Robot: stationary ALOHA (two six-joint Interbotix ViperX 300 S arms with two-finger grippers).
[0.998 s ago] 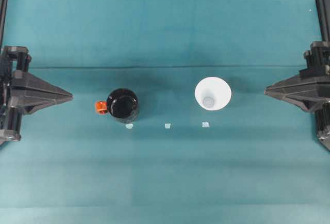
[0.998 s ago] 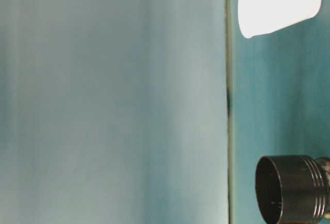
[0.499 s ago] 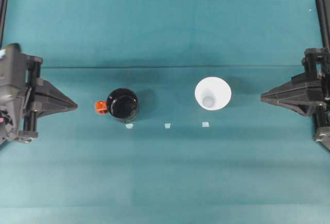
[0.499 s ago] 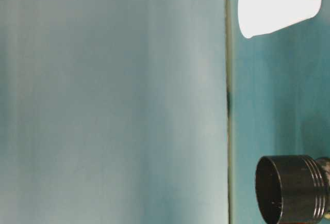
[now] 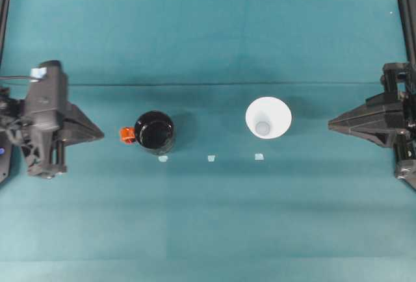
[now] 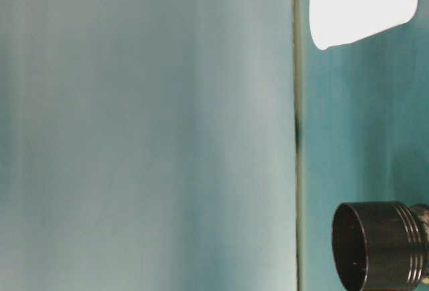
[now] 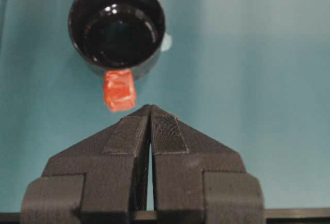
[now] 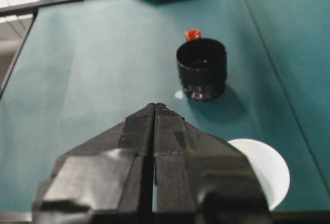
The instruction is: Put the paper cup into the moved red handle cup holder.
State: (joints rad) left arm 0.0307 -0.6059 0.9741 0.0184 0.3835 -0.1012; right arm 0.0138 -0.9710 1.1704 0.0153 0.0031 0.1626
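Note:
The white paper cup (image 5: 268, 118) stands upright, mouth up, right of the table's middle; it also appears as paper cup (image 6: 358, 6) and paper cup (image 8: 263, 170). The glossy black red handle cup holder (image 5: 155, 132) stands left of centre, its orange-red nub (image 5: 127, 136) pointing left; it is also seen as holder (image 7: 117, 27) and holder (image 8: 201, 68). My left gripper (image 5: 101, 133) is shut, its tip (image 7: 150, 108) just short of the nub. Far to the right of the cup, my right gripper (image 5: 331, 124) is shut, with tip (image 8: 155, 106) aimed toward the holder.
Three small pale markers (image 5: 210, 158) lie in a row on the teal table cloth (image 5: 208, 217), just in front of the holder and cup. Black frame rails (image 5: 407, 9) run along the table's left and right edges.
My left gripper has come in from the left edge toward the holder's nub. The right gripper edged slightly inward earlier, then held still. Cup and holder have not moved.

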